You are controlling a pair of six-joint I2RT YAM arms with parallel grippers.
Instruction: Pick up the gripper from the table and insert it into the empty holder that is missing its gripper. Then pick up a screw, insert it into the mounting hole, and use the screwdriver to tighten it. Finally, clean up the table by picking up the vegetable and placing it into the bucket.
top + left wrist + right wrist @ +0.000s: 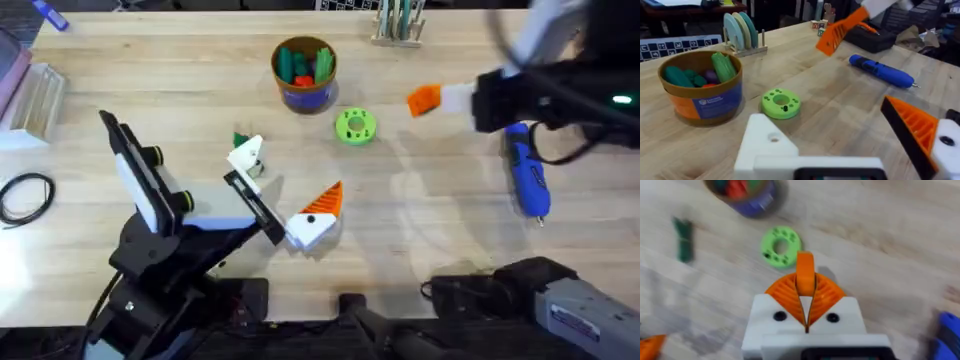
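Note:
The small orange wedge, the gripper, hangs above the table right of the middle, with my right gripper shut on it. My left gripper rests open near the table's front. One of its jaws is the plain white holder; the other jaw carries an orange pad. The blue screwdriver lies on the table at the right. The dark green vegetable lies just behind the holder. The bucket holds toy pieces.
A bright green disc with holes lies between the bucket and the wedge. A rack of coloured discs stands at the back. A black cable and a clear box sit at the left edge.

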